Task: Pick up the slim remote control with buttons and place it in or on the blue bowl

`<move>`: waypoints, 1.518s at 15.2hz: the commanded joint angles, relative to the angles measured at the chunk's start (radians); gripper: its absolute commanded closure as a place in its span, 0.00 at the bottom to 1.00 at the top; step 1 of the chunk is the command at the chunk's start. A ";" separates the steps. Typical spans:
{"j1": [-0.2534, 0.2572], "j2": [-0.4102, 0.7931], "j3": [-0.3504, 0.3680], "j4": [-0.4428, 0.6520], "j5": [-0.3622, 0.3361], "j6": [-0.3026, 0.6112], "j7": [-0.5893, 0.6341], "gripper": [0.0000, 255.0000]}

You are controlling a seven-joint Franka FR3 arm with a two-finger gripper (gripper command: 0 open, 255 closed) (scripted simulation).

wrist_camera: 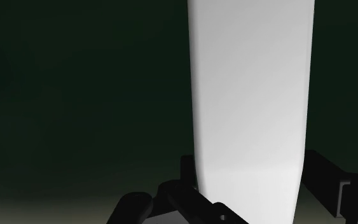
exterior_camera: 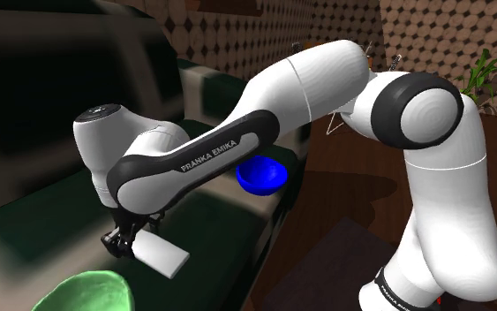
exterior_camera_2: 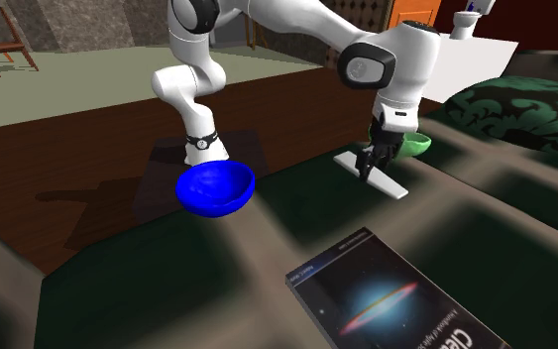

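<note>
Remote (wrist_camera: pixel 250 95), plain white, buttons indiscernible, pinched by claw (wrist_camera: pixel 252 170); wrist view crops its ends.

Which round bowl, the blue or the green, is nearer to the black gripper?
The round green bowl: it sits close beside the black gripper, which clasps the slim white remote; the round blue bowl lies farther away.

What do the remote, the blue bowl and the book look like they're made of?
Remote: a plain white slab, matte, with no buttons or texture drawn, so its material stays open. Blue bowl: smooth, saturated blue with a soft sheen, perhaps plastic or glazed ceramic. Book: a printed galaxy picture on its dark cover, likely coated paper or card.
</note>
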 commanded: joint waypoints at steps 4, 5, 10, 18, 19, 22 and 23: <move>-0.001 -0.022 0.007 0.035 0.013 -0.055 -0.008 1.00; -0.001 -0.026 0.009 0.042 0.015 -0.066 -0.009 1.00; -0.001 -0.045 0.014 0.083 0.026 -0.124 -0.017 1.00; 0.004 -0.063 0.021 0.166 0.038 -0.222 -0.027 1.00; 0.005 -0.065 0.022 0.177 0.039 -0.235 -0.028 1.00; 0.008 -0.067 0.023 0.215 0.041 -0.274 -0.031 1.00; 0.010 -0.067 0.024 0.228 0.042 -0.287 -0.032 1.00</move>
